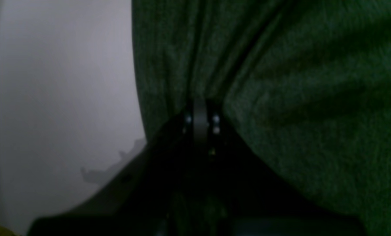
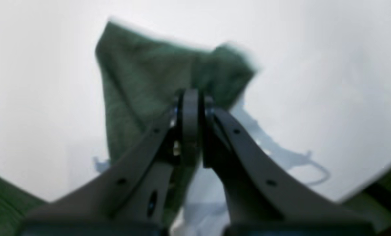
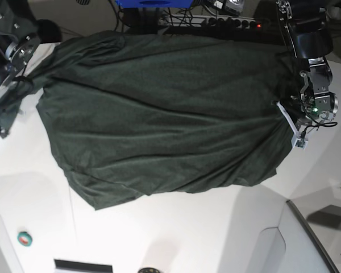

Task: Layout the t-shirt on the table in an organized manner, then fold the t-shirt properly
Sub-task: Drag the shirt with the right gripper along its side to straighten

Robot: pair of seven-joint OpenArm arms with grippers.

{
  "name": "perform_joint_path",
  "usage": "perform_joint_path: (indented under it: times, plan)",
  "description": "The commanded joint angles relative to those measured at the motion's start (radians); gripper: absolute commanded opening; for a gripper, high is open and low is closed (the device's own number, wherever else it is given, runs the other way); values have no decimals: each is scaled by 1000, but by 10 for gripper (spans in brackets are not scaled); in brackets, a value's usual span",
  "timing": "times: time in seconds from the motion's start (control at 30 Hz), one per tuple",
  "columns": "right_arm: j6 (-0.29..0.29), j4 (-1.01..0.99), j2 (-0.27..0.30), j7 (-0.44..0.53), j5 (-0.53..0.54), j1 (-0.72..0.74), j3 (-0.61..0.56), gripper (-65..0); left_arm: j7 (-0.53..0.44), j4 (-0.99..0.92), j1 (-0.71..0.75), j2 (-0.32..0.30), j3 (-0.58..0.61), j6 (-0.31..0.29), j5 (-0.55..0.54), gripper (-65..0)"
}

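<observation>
t-shirt (image 3: 165, 114) fabric, dark green and wrinkled, spreads wide across the far half of the white worktop (image 3: 176, 233), stretched between the 2 arms. its far edge runs along the worktop's far edge, and its near edge sags in a curve toward the middle, with folds gathering toward each gripped end.

the left gripper (image 1: 202, 113) sits at the right edge of the worktop in the base view. the left wrist view shows its jaws pressed together on a bunch of the shirt, with pleats fanning out from the pinch point; bare worktop shows beside the cloth there, carrying a faint shadow of the gripper.

the right gripper (image 2: 190, 105) is at the far left corner of the worktop. the right wrist view shows its jaws pinching a corner of the shirt, with a peaked flap of green cloth standing up beyond the fingertips against the white surface, and the gripper's shadow falls on the worktop beside it. this view is blurred, so the exact part of the garment held cannot be told.

near the worktop's near left corner lies a small green round object (image 3: 24, 239), well apart from the shirt.
</observation>
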Motion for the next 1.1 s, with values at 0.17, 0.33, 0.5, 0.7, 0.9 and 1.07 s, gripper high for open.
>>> perform_joint_path:
  times: [0.17,0.33,0.5,0.7,0.9,1.07]
  plan:
    - [169,292,-90,-22,7,-21,-73,-560,-9,51,-61,-1,3,1,3,-650]
    - [405,274,-110,-39,10,-10,-277,-389,-9,51,-100,1,3,4,3,-650]
    - [419,20,-110,58,10,131,-339,-417,-9,51,-117,2,3,7,3,-650]
    - [419,-136,-104,138,10,248,-342,-335,-9,51,-76,-4,-4,5,3,-650]
    - [417,-385,-101,245,8,394,-342,-309,-9,53,-30,-3,5,4,3,-650]
    - [236,-618,-82,451,7,438,-343,-311,-9,57,10,-4,5,4,3,-650]
